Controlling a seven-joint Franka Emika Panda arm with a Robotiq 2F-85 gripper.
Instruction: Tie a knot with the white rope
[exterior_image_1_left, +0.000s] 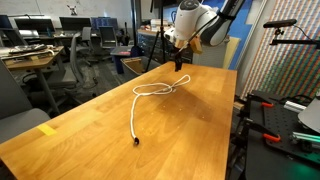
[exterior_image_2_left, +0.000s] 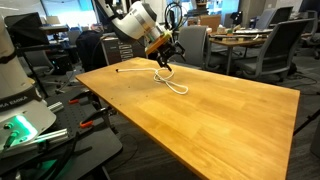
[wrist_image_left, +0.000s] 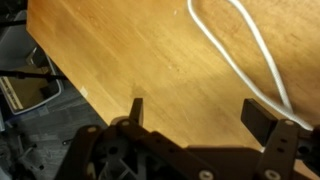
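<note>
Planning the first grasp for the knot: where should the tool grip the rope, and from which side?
Probably grip the rope at the far end of its loop, from above, open tool across the strand. It lies flat on the table, so only a top-down pinch fits; there it is nearest the gripper.

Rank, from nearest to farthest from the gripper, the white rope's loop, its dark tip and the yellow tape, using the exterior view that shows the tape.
1. The white rope's loop: close below the gripper.
2. The dark tip: mid-table, toward the camera.
3. The yellow tape: at the table's edge, far to the picture's left.
</note>
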